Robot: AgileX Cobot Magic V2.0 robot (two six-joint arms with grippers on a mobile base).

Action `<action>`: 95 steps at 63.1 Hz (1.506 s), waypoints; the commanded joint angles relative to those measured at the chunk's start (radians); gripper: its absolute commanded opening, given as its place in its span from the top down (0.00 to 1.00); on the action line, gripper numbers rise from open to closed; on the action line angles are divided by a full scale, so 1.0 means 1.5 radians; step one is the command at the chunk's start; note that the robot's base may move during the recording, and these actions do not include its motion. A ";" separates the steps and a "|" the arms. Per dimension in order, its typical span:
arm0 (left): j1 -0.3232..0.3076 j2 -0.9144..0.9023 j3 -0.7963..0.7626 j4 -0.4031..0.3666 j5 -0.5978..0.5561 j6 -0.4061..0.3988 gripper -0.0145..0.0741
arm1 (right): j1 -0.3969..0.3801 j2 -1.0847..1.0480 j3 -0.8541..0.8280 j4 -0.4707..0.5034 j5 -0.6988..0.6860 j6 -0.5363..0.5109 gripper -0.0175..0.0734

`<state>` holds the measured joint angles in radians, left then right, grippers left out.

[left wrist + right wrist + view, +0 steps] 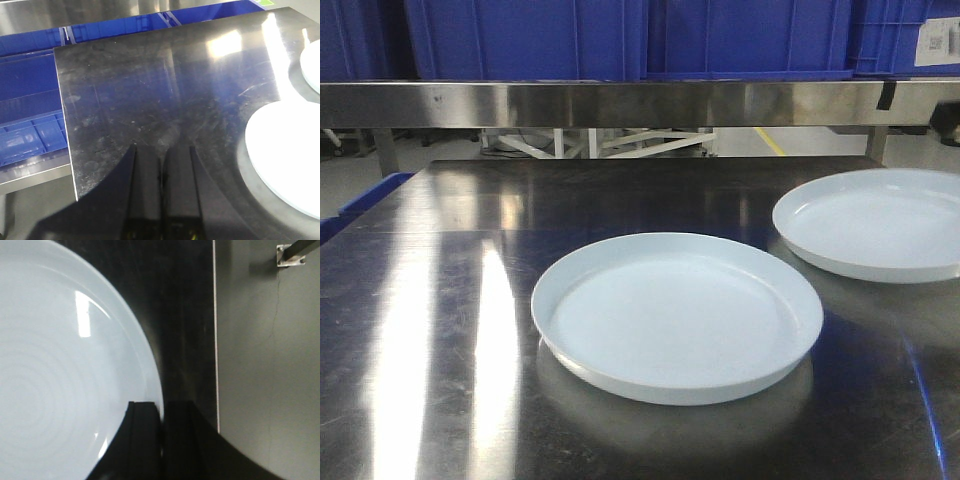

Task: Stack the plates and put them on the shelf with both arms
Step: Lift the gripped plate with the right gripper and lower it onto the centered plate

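Two pale bluish-white plates lie apart on the dark steel table (440, 300): the near plate (677, 315) in the middle and the far plate (875, 222) at the right edge. The steel shelf (620, 103) runs across the back. Only part of my right gripper shows in the front view, at the right edge. In the left wrist view my left gripper (161, 150) is shut and empty over bare tabletop, with the near plate (290, 160) to its right. In the right wrist view my right gripper (161, 405) is shut, hovering over the right rim of a plate (65, 365).
Big blue crates (520, 35) stand on the shelf. Another blue crate (30, 100) sits lower, beyond the table's left edge. The table's right edge (215, 340) runs close to the right gripper, with grey floor (270, 365) beyond it.
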<state>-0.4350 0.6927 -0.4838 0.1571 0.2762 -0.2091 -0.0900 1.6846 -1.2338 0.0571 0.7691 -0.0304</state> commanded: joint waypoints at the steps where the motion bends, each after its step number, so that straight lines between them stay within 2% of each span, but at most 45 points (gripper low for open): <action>1: 0.002 -0.002 -0.020 0.002 -0.054 -0.007 0.74 | -0.002 -0.078 -0.036 -0.006 -0.004 -0.008 0.75; 12: 0.002 -0.002 -0.020 0.002 -0.054 -0.007 0.74 | 0.009 -0.171 -0.065 0.018 0.058 -0.009 0.75; 19: 0.002 -0.002 -0.020 0.002 -0.054 -0.007 0.74 | 0.033 -0.218 -0.073 0.043 0.081 -0.020 0.75; 28: 0.002 -0.002 -0.020 0.002 -0.054 -0.007 0.74 | 0.088 -0.236 -0.073 0.125 0.117 -0.066 0.75; 36: 0.002 -0.002 -0.020 0.002 -0.054 -0.007 0.74 | 0.140 -0.218 -0.072 0.173 0.140 -0.081 0.75; 51: 0.002 -0.002 -0.020 0.002 -0.082 -0.007 0.74 | 0.215 -0.135 -0.071 0.179 0.170 -0.081 0.75; 63: 0.002 -0.002 -0.020 0.002 -0.088 -0.007 0.74 | 0.250 -0.061 -0.071 0.179 0.163 -0.081 0.75; 91: 0.002 -0.002 -0.020 0.002 -0.088 -0.007 0.74 | 0.261 0.000 -0.071 0.189 0.126 -0.081 0.74; 95: 0.002 -0.002 -0.020 0.002 -0.088 -0.007 0.74 | 0.261 0.000 -0.071 0.189 0.128 -0.081 0.71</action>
<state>-0.4350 0.6927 -0.4838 0.1589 0.2301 -0.2091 0.3018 1.7290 -1.3070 0.3109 0.9779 -0.1402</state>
